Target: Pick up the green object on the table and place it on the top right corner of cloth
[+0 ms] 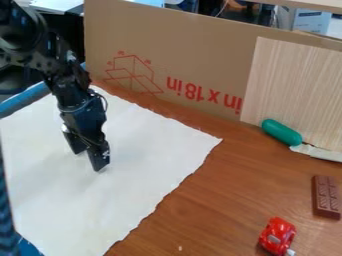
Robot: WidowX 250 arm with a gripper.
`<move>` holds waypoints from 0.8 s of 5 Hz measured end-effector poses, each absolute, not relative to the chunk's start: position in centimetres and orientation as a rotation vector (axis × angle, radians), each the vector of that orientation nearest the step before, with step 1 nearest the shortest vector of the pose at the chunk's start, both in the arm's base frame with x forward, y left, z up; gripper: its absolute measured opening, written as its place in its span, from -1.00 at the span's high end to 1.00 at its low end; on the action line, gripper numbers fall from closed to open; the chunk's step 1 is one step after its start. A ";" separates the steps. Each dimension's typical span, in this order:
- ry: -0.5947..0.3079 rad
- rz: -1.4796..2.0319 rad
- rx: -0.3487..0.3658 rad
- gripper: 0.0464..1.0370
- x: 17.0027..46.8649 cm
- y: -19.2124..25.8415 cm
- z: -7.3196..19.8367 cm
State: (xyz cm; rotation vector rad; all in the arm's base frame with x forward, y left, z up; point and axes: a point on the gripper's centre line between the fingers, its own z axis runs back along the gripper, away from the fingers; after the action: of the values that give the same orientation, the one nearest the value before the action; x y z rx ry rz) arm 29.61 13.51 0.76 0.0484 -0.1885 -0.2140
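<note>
The black gripper [89, 159] hangs low over the left part of the white cloth [150, 167], its two fingers apart and nothing seen between them. Far to its right, the rounded green object [281, 132] lies on the brown table, against the foot of the light wooden board. A whitish flat piece touches its lower right end. The cloth lies flat with a slightly ragged edge, and its right corner points toward the green object, with bare wood between the two.
A red toy car [277, 235] stands near the front right, and a brown chocolate bar [326, 197] lies at the right edge. A cardboard wall [194, 65] and the pale wooden board [297, 90] bound the table's back.
</note>
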 end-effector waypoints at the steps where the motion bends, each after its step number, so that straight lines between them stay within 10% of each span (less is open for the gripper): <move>1: -0.177 -0.210 0.033 -0.93 29.5 13.3 0.2; 4: -0.307 -0.266 -0.174 -0.92 28.6 9.5 6.6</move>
State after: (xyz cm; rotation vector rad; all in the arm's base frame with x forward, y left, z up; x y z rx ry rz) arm 28.60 9.52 6.63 -0.1737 -0.3068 -0.2662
